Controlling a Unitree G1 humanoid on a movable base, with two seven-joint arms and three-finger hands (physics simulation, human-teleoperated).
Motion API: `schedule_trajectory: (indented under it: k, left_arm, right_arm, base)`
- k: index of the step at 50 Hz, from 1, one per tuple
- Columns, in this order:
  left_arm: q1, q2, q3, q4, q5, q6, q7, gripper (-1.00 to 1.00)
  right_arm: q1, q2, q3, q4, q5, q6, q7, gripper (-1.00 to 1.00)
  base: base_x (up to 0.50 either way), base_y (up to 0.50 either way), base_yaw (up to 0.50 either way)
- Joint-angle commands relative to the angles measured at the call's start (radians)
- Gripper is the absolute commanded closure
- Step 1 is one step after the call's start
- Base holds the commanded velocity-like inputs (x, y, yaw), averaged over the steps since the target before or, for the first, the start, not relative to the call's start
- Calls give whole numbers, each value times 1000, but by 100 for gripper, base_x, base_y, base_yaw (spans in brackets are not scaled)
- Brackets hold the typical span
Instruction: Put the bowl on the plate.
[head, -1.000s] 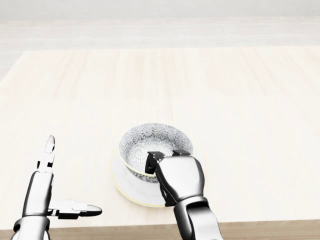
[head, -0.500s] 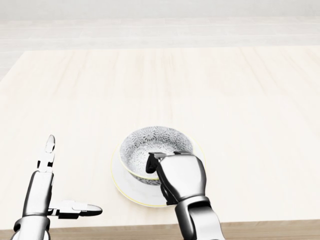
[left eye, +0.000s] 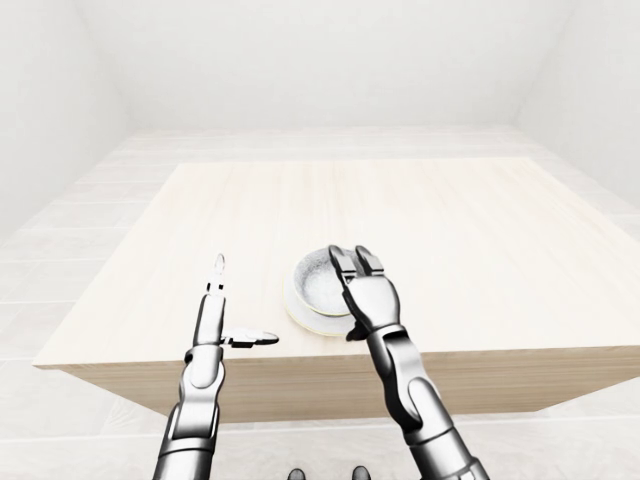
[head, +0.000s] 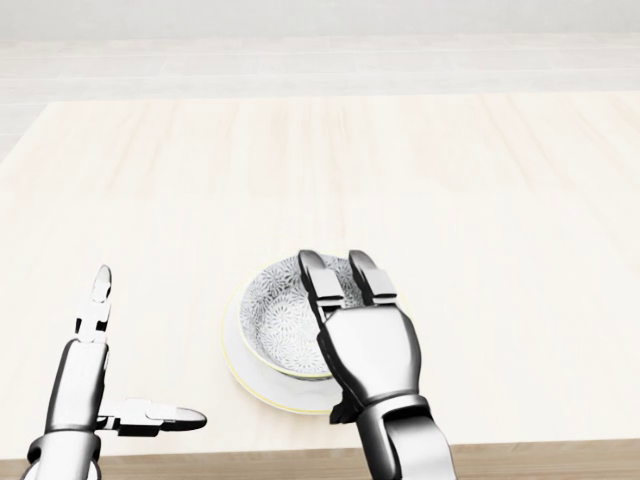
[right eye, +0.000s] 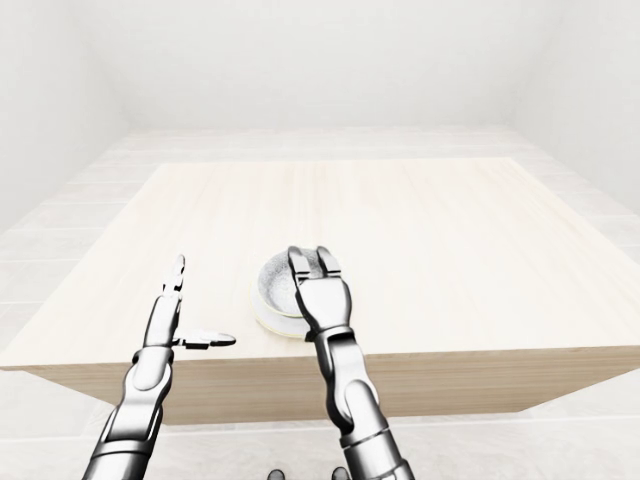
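A patterned white bowl (head: 280, 310) sits upright on the white plate (head: 240, 365) near the bottom edge of the wooden table in the head view. My right hand (head: 345, 275) hovers over the bowl's right side with its fingers (head: 315, 285) stretched out straight and open, holding nothing. My left hand (head: 140, 370) rests open to the left of the plate, apart from it, one finger (head: 97, 295) pointing up the view and the thumb pointing right.
The light wooden table (left eye: 400, 200) stretches wide above and to both sides of the plate. Its near edge (head: 520, 455) runs just below my hands. Pale floor and white walls surround the table.
My right hand has let go of the bowl's rim and its fingers have opened out straight. The bowl has settled lower on the plate. My left hand has not moved.
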Motion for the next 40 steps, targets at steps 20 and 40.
schedule_trajectory:
  k: [20, 40]
  left_arm:
    - [18, -5, 4, -43, -5, 0, -14, -100]
    - [17, -6, 11, -73, -26, 0, -36, -100]
  right_arm:
    - [52, -9, -11, -209, 30, 0, 137, -100]
    - [51, -45, -138, -470, 180, 0, 295, -100]
  base:
    - [0, 0, 0]
    - [0, 0, 0]
